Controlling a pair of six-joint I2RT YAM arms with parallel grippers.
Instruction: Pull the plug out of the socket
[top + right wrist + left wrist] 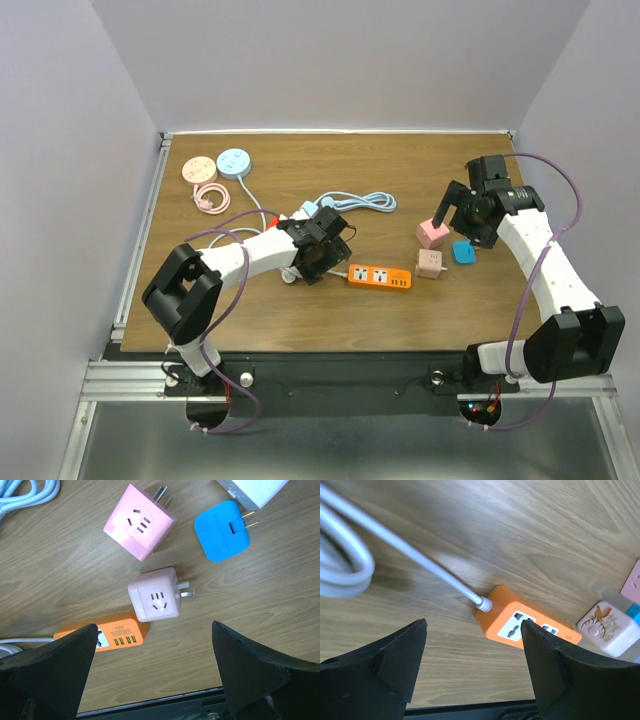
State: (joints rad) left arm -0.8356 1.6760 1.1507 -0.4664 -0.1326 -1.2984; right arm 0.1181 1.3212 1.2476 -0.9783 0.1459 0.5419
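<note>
An orange power strip [380, 276] lies on the wooden table, with a white cable in its left end. The sockets that show in the left wrist view [520, 622] hold no plug. My left gripper [328, 258] is open and empty, just left of the strip and above its cable end [474, 630]. My right gripper [462, 222] is open and empty above three loose adapters: a pink cube [140, 522], a pale pink cube [156, 600] against the strip's right end [107, 635], and a blue plug [221, 530].
Two round sockets, pink [198, 169] and light blue [235, 162], and a coiled pink cable [207, 198] lie at the far left. A looped white and blue cable [355, 203] lies behind the left gripper. A white block [252, 490] shows by the blue plug.
</note>
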